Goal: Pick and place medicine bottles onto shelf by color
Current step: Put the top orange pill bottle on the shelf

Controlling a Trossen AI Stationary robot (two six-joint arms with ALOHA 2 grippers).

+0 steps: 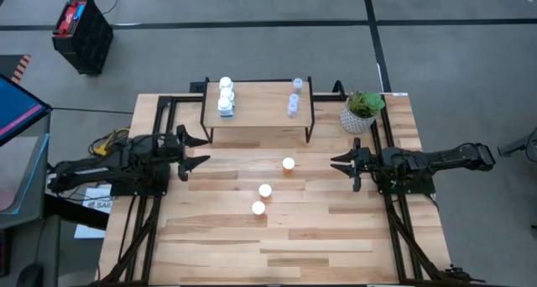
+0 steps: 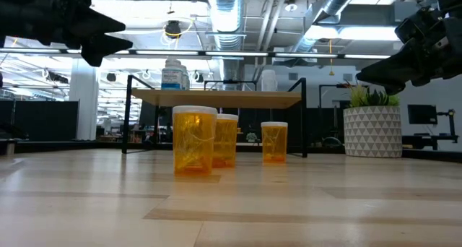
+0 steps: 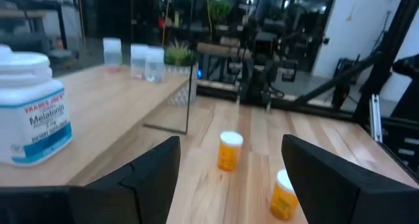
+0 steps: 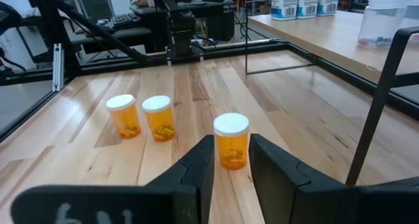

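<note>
The shelf (image 1: 258, 111) stands at the table's far middle on thin black legs. Three white bottles (image 1: 226, 96) stand at its left end and clear bottles (image 1: 294, 98) at its right end. Three orange bottles with white caps (image 1: 289, 164) (image 1: 265, 190) (image 1: 258, 208) stand upright on the tabletop in front of it. My left gripper (image 1: 200, 151) hovers level at the table's left, partly open, pointing toward the orange bottles (image 3: 230, 150). My right gripper (image 1: 340, 164) hovers level at the right, its fingers (image 4: 200, 162) a narrow gap apart, aimed at the nearest orange bottle (image 4: 231, 140) without reaching it.
A potted green plant (image 1: 362, 111) in a white patterned pot stands at the far right corner beside the shelf. Black frame rails (image 1: 394, 228) run along both table sides. Bare tabletop (image 1: 277, 253) lies toward the near edge.
</note>
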